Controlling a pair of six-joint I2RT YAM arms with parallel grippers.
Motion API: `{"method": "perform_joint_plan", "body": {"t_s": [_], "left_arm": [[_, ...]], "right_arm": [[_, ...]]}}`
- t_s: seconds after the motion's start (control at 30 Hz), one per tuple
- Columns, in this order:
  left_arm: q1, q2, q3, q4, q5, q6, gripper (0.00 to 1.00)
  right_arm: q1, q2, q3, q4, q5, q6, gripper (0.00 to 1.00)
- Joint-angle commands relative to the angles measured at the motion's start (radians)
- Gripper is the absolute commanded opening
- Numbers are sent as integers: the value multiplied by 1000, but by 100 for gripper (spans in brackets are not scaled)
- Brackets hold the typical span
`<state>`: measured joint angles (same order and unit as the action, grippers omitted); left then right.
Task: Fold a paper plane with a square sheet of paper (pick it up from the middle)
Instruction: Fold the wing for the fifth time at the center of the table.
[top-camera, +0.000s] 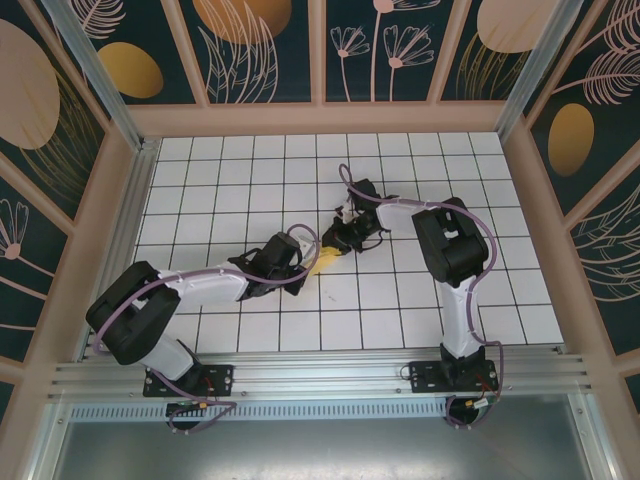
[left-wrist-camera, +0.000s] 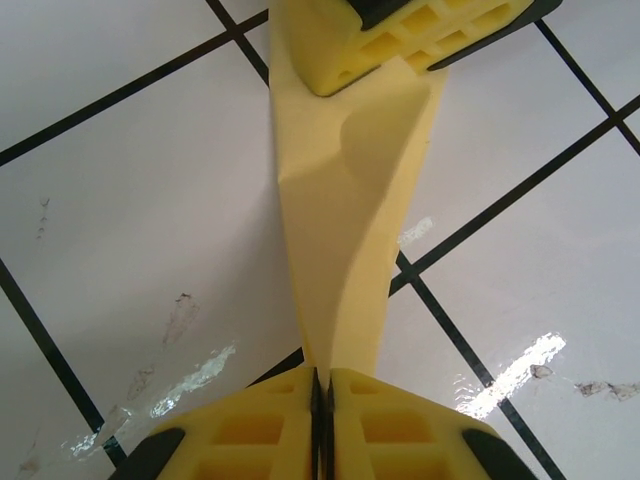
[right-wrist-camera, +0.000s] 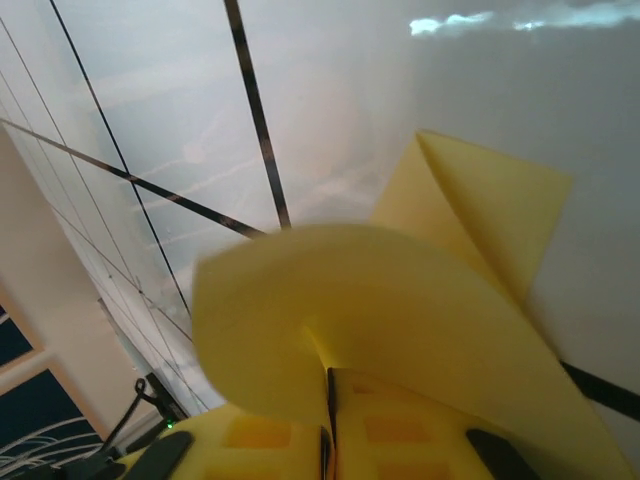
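Two hands pinch one yellow paper plane (left-wrist-camera: 345, 220) between them at the middle of the tiled desk (left-wrist-camera: 130, 200).
Left hand (left-wrist-camera: 322, 400) has its pads pressed together on the narrow tip. Right hand (right-wrist-camera: 330, 405) is nearly closed on the wide end, where curled paper hides the exact grip. From overhead the plane is a yellow sliver between dark wrists, its shape hard to make out.

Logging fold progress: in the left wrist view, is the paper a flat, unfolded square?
No, the paper is folded into a narrow tapering strip, pinched at its near end by the left gripper.
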<state>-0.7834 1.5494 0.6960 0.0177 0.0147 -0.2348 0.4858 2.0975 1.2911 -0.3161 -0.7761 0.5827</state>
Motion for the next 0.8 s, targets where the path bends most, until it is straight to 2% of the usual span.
{"method": "perform_joint_plan", "body": {"t_s": [0.0, 0.13, 0.5, 0.77], "left_arm": [[7, 20, 8, -10, -5, 17, 9], [6, 26, -9, 17, -27, -2, 5], [-92, 35, -9, 50, -211, -53, 3], [-150, 41, -17, 68, -299, -54, 3]], "right_arm": [[-17, 20, 23, -22, -15, 9, 23], [-37, -49, 12, 18, -26, 71, 35], [-21, -289, -247, 184, 63, 320, 50], [26, -269, -254, 220, 37, 383, 56]]}}
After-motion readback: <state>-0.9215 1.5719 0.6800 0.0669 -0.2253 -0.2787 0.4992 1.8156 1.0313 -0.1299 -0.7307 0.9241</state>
